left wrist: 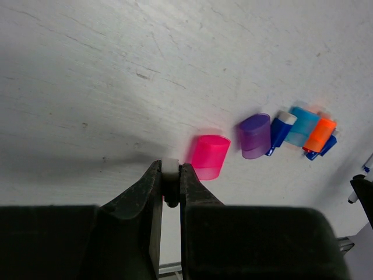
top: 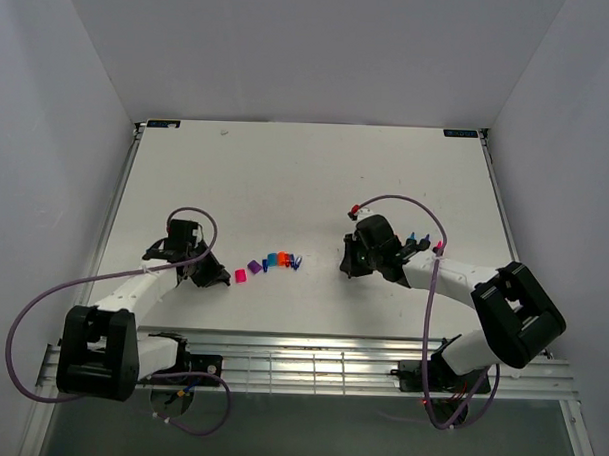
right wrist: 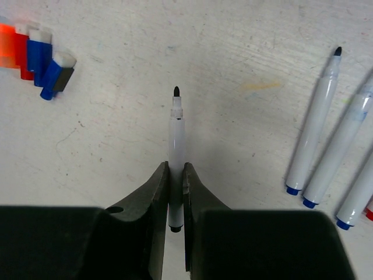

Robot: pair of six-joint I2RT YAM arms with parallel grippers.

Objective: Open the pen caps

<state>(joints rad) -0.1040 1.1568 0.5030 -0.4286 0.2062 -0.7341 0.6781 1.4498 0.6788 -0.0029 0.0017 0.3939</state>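
Pen's bare, both arms have something pinched

The right gripper (right wrist: 176,175) is clamped on a thin white pen (right wrist: 176,125), tip uncovered and pointing away. The left gripper (left wrist: 171,178) is squeezed tight on a white bit (left wrist: 169,165). I'd guess that's the pen's slim cap, but it's too buried between the jaws to be sure. The other caps sit in a loose row mid-table between the arms: magenta cap (left wrist: 210,156) just beside the left fingers, then purple cap (left wrist: 254,135), blue cap (left wrist: 303,125), orange cap (left wrist: 320,134). If it were me, I'd set the bit down low next to the magenta cap before letting go so it doesn't roll. Then I'd lay the pen alongside the loose pens (right wrist: 317,128) on the right without nudging them.
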